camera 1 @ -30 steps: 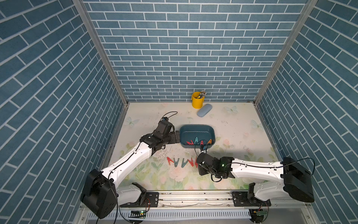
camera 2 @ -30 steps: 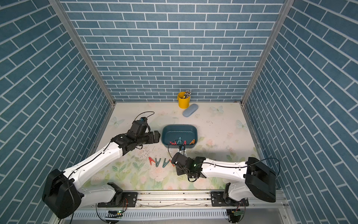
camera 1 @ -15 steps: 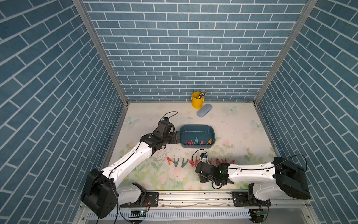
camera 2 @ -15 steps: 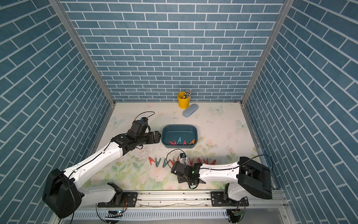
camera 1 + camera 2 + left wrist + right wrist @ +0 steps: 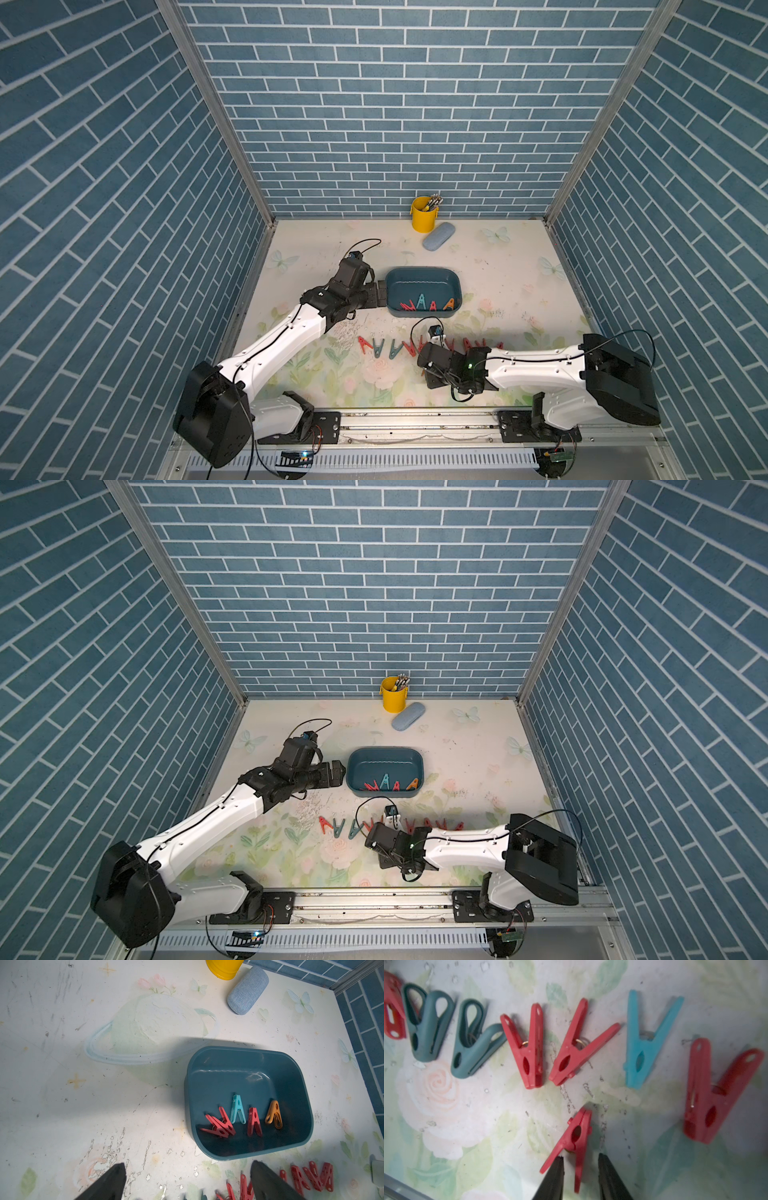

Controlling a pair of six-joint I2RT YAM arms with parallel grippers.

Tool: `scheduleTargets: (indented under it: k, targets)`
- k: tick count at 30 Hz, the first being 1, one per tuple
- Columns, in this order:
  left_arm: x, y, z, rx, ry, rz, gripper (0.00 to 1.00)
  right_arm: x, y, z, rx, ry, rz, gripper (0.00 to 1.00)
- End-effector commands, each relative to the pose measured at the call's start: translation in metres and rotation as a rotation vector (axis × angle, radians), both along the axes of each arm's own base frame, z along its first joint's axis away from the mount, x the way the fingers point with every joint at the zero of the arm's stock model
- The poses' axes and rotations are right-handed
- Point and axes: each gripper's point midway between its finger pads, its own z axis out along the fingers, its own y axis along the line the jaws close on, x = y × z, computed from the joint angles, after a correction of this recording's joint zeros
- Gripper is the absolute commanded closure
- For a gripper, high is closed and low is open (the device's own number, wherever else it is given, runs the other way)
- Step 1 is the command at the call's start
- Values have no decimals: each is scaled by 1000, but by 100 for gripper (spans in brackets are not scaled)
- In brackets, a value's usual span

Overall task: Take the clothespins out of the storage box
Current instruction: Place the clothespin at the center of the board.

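The storage box [image 5: 419, 281] sits mid-table on the floral mat [image 5: 374, 386], with five clothespins [image 5: 254, 1123] along its near side: three red, one light blue, one orange. A longer row [image 5: 392, 349] of them lies on the mat just near of the box. The left gripper [image 5: 188, 1164] hovers just left of the box, fingers wide apart. The right gripper [image 5: 579, 1157], low over the row, has its jaws slightly parted around one leg of a red clothespin [image 5: 576, 1136], not clamping it
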Motion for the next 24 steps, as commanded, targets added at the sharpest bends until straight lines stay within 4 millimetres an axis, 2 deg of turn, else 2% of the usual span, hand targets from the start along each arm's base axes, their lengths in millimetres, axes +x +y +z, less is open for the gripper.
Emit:
scheduleTargets:
  k: [1,6,7,11,18,21,24]
  targets:
    - [6,-4,2,-18,-5,0,0,20,2,30,30,-65,-8,59]
    - [8,-12,2,-48,2,-21,0,53,1,57,66,-131,-35,47]
    - [9,-14,2,-54,5,-24,0,60,1,62,73,-145,-39,41]
    - [12,-19,-3,-66,25,-24,0,89,1,81,93,-197,-40,30]
    - [17,-32,-10,-79,51,-24,3,136,-6,103,103,-264,-61,6]
    - [19,-41,-17,-63,68,-29,7,154,-12,109,114,-281,-71,0]
    - [22,-50,-24,-43,86,-28,11,169,-18,112,121,-289,-82,1]
